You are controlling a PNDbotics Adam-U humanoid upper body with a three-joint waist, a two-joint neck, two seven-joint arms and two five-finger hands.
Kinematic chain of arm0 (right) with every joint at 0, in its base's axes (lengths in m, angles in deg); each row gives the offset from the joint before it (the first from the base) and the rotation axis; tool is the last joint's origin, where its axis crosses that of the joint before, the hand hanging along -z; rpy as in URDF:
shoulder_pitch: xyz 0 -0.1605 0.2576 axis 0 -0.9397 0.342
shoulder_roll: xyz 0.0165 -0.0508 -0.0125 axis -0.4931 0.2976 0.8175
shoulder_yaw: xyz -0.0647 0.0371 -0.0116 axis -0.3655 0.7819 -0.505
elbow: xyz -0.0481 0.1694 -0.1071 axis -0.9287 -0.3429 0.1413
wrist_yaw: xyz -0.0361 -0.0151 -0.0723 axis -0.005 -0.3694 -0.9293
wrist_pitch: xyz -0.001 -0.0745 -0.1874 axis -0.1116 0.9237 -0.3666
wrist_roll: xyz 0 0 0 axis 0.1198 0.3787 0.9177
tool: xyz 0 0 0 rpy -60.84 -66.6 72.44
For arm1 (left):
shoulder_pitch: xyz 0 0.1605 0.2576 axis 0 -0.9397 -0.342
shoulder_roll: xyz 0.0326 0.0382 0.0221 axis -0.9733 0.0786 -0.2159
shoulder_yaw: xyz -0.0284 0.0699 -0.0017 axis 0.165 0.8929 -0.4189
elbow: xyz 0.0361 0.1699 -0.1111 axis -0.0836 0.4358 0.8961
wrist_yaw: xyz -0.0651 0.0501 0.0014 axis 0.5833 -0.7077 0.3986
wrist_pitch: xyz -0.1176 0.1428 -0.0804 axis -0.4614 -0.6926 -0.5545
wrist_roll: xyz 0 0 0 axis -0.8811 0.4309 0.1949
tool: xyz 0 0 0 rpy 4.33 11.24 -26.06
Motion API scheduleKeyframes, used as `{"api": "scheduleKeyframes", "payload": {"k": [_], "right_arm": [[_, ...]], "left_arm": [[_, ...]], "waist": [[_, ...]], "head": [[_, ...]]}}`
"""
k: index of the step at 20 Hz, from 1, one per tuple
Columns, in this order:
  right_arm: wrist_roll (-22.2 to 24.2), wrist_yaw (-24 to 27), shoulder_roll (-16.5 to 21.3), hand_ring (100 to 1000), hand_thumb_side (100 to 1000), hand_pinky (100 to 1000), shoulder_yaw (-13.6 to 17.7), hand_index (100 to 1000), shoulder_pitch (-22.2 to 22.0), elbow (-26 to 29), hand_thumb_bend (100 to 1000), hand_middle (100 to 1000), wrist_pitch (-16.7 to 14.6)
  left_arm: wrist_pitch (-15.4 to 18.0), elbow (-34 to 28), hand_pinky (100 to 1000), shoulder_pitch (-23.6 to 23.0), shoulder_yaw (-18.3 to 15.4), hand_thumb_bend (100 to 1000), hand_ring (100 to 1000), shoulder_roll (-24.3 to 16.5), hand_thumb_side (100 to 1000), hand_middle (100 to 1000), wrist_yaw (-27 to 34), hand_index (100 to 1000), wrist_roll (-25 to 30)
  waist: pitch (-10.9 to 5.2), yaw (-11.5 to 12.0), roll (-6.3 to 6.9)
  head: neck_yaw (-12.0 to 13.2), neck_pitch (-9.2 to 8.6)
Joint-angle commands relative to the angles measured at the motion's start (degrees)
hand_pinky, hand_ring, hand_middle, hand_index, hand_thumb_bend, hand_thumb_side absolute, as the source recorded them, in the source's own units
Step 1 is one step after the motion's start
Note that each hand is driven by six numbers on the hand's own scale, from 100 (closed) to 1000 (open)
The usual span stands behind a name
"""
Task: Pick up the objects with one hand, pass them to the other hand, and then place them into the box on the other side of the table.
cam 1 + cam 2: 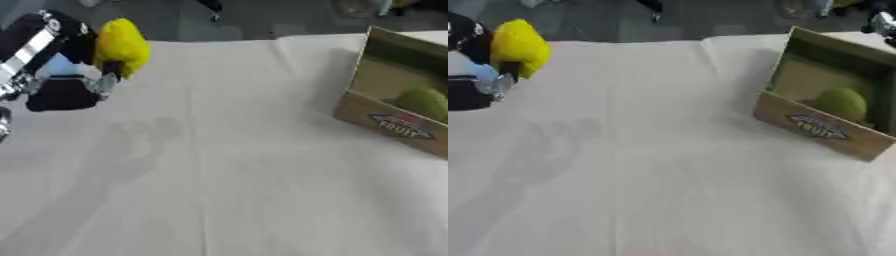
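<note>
A yellow object (122, 44) is held up above the table's far left corner, with the fingers of my black left hand (83, 47) curled round it. Its lower left side is hidden by the hand. A cardboard box (389, 125) with a fruit label stands at the right edge of the table, its open side facing up, and a green fruit (840, 103) lies inside it. A small dark and silver part of my right hand (882, 22) shows behind the box at the upper right edge of the right eye view. The rest of it is out of view.
A white cloth (219, 165) covers the table, and the left arm's shadow falls on it at the left. A pale blue patch (58, 65) and a dark rounded shape (59, 95) are parts of the left hand. The floor lies beyond the far edge.
</note>
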Motion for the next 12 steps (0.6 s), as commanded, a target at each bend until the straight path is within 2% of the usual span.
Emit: {"api": "scheduleKeyframes", "payload": {"k": [1,7,12], "right_arm": [[0.4,0.2,1.7,770,415,976,0.4,925,1.3,2.1,100,849,-0.1],[1.2,-1.0,3.7,773,384,972,-1.0,926,3.3,4.4,100,853,0.1],[2.3,-1.9,6.1,777,346,967,-3.0,924,6.5,6.1,100,852,-0.3]], "left_arm": [[0.7,0.0,636,1.1,0.2,100,557,1.1,224,482,-1.8,518,-1.2],[1.8,1.4,635,0.4,0.4,100,549,5.1,245,475,-3.5,515,-4.9],[3.0,2.8,635,-0.2,1.0,100,544,7.8,277,470,-2.1,513,-9.0]], "waist": [[-0.20,0.0,-0.89],[-0.35,-0.1,-1.06],[-0.56,-0.1,-1.31]], "head": [[0.5,0.02],[1.6,0.22],[2.2,0.52]]}}
